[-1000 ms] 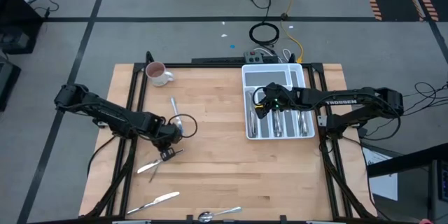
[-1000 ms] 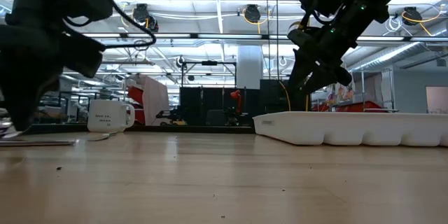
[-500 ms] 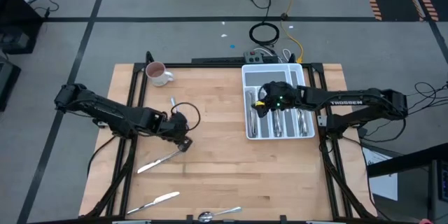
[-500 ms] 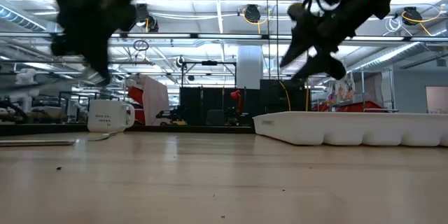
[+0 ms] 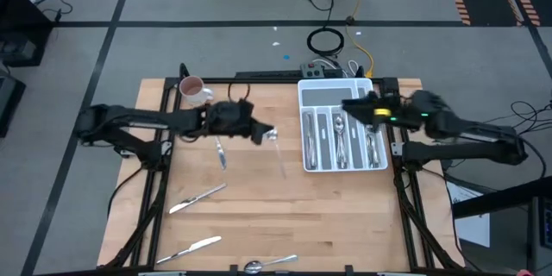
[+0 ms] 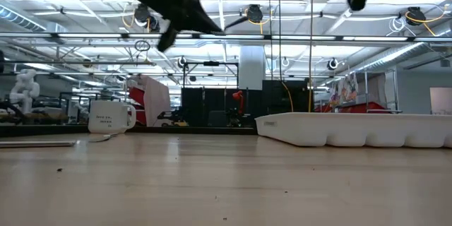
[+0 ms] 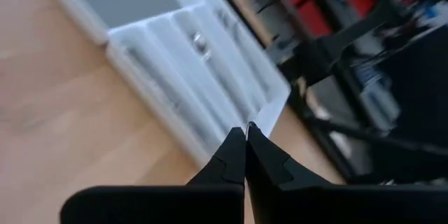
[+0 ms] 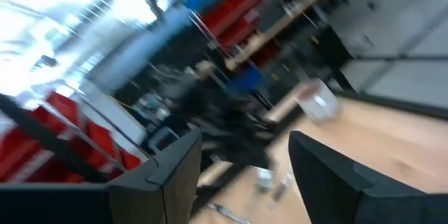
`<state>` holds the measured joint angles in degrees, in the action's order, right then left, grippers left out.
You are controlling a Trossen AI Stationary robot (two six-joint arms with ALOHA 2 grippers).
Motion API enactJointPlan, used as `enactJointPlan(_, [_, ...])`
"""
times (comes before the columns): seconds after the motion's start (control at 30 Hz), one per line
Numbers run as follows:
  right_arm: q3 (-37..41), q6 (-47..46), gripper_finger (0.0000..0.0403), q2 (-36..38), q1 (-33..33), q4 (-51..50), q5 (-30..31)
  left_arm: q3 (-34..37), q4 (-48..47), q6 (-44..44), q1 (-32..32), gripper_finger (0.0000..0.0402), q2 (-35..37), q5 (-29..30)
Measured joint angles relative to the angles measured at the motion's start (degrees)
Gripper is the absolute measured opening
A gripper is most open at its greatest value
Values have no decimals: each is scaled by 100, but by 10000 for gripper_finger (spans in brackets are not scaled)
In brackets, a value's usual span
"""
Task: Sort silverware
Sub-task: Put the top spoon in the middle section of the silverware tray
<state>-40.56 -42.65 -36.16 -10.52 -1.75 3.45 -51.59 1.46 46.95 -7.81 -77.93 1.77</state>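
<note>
Left hand pinched tight on spoon; right hand spread, empty.

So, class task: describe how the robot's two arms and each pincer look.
Both arms are dark, jointed and slim, with black cables looping alongside. The left pincer has two black fingers tapering to fine tips. The right pincer has two broad, flat black fingers; small green and yellow lights glow on that arm near its wrist.

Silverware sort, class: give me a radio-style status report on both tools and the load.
Left tool shut on a utensil, mid-table. Right tool open, empty, over cutlery tray. Path clear.
</note>
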Motion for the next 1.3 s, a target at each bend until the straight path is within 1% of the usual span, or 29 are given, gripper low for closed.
enactJointPlan(0.1, [0, 26, 208, 474, 54, -59, 25, -90, 692, -38, -397, 0, -499, -483])
enactJointPlan(0.2, [-4, 103, 208, 763, 107, -200, 231, -573, 801, -196, -654, 0, -1105, -805])
enactJointPlan(0.3, [-4, 140, 208, 896, 115, -491, 407, -1274, 808, -461, -796, 0, -1729, -1161])
enactJointPlan(0.43, [-4, 138, 208, 900, 115, -779, 430, -2342, 583, -846, -905, 0, -2493, -1490])
enactJointPlan(0.63, [-2, 152, 208, 806, 115, -639, 454, -3849, 95, -1262, -1009, 0, -3569, -1902])
enactJointPlan(0.8, [-2, 175, 208, 788, 115, -630, 704, -4772, -71, -1478, -1019, 0, -4285, -1968])
enactJointPlan(1.0, [-2, 153, 208, 788, 115, -626, 731, -5552, -81, -1586, -1019, 0, -5051, -1966])
enactJointPlan(1.17, [-2, 153, 208, 784, 115, -627, 729, -5992, -27, -1646, -1019, 0, -5546, -1849])
enactJointPlan(1.3, [-2, 173, 208, 782, 115, -629, 729, -6132, 84, -1872, -1022, 0, -5827, -1722])
